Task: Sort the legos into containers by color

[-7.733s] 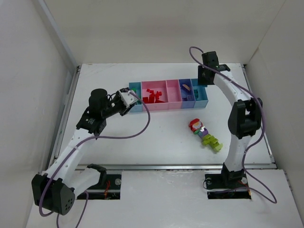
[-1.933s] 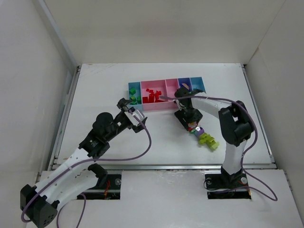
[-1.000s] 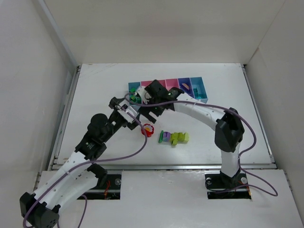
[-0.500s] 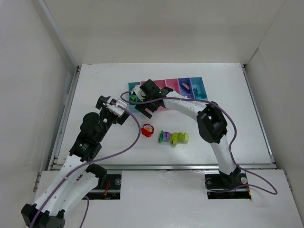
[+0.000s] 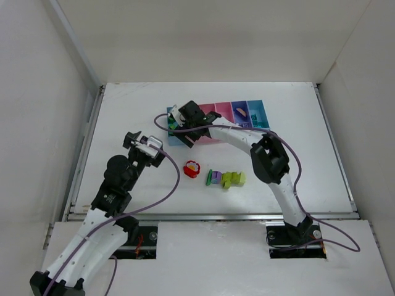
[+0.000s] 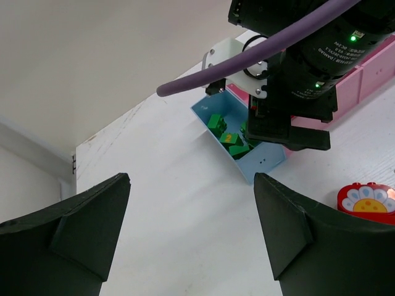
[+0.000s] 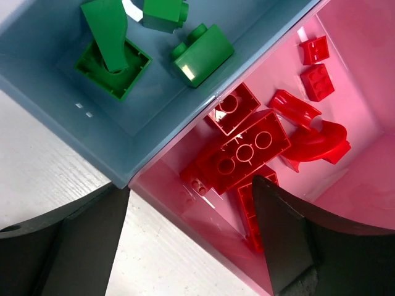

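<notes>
The containers point(image 5: 266, 120) form a row at the table's middle back. My right gripper point(image 5: 185, 127) hangs open over their left end, its jaws astride the front wall where the light blue bin point(image 7: 74, 105) meets the pink bin point(image 7: 364, 185). Green legos point(image 7: 111, 55) lie in the blue bin, red legos point(image 7: 250, 145) in the pink one. On the table lie a red flower lego point(image 5: 192, 168), a purple lego point(image 5: 214, 177) and lime-yellow legos point(image 5: 234, 179). My left gripper point(image 5: 145, 151) stands open and empty, left of the flower piece point(image 6: 368, 200).
White walls close the table in at the back and on both sides. A purple cable point(image 5: 173, 185) loops from the left arm near the flower lego. A metal rail point(image 5: 210, 216) runs along the near edge.
The right gripper has shifted left along the bins to the blue-pink join. The left arm has drawn back to the left. The loose legos on the table have moved to the left.
</notes>
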### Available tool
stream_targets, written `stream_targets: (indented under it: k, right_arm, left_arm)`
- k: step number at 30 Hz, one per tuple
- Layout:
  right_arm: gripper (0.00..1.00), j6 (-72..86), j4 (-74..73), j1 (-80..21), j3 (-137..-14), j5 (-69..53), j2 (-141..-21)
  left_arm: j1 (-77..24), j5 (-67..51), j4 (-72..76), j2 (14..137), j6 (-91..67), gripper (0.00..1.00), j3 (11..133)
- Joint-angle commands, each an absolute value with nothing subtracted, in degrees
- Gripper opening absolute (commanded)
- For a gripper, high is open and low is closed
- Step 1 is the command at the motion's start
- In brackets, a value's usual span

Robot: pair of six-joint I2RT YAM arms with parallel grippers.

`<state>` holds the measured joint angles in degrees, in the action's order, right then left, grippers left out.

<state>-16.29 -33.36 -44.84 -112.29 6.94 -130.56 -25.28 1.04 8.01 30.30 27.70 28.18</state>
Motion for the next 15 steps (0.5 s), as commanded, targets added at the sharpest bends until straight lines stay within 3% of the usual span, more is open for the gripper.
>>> stream_targets:
  k: [1, 15]
  right_arm:
    - [0.85, -15.82, -31.29, -44.12, -114.61, 7.12, -131.40]
    - [0.77, -13.45, -30.76, -44.12, -119.71, 7.21, -134.30]
  left_arm:
    - [-25.05, 2.20, 13.01, 30.93, 27.07, 0.79, 28.56]
    - [-25.05, -5.96, 8.44, 34.18, 26.80, 0.80, 31.55]
